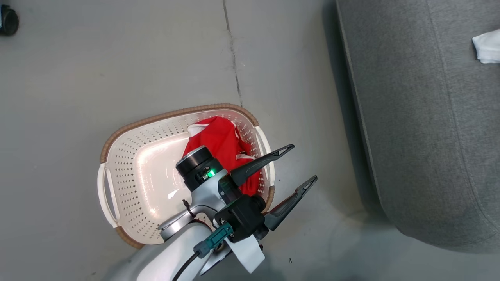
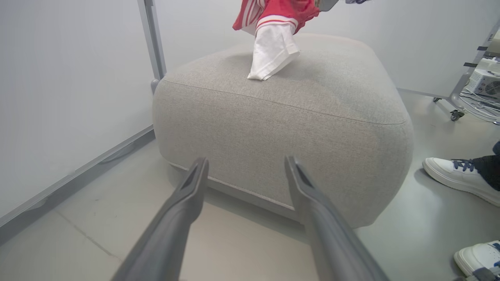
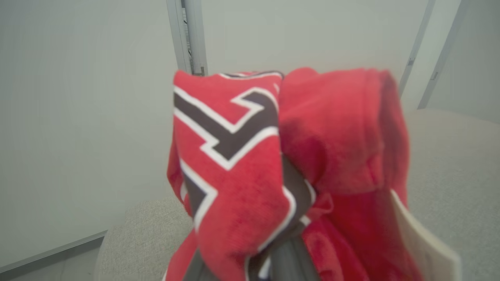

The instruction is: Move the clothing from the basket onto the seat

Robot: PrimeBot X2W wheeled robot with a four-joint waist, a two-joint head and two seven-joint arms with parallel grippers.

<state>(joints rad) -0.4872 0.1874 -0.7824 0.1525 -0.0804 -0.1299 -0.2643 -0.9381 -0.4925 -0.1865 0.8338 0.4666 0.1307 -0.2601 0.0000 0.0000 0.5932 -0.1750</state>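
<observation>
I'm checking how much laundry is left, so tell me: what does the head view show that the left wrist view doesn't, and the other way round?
Head view adds the cream-white perforated plastic basket, with a bright-red jersey garment inside it. Left wrist view adds a second red garment with striped trim hanging over the grey fabric seat cushion, its white end resting on the cushion top, plus a person's white shoes. Both share the cushion, that white fabric, and the open left hand.

White sneaker [image 2: 453, 177] on grey floor [image 2: 242, 242] — pale partition panel [image 2: 58, 97] nearby.
</observation>
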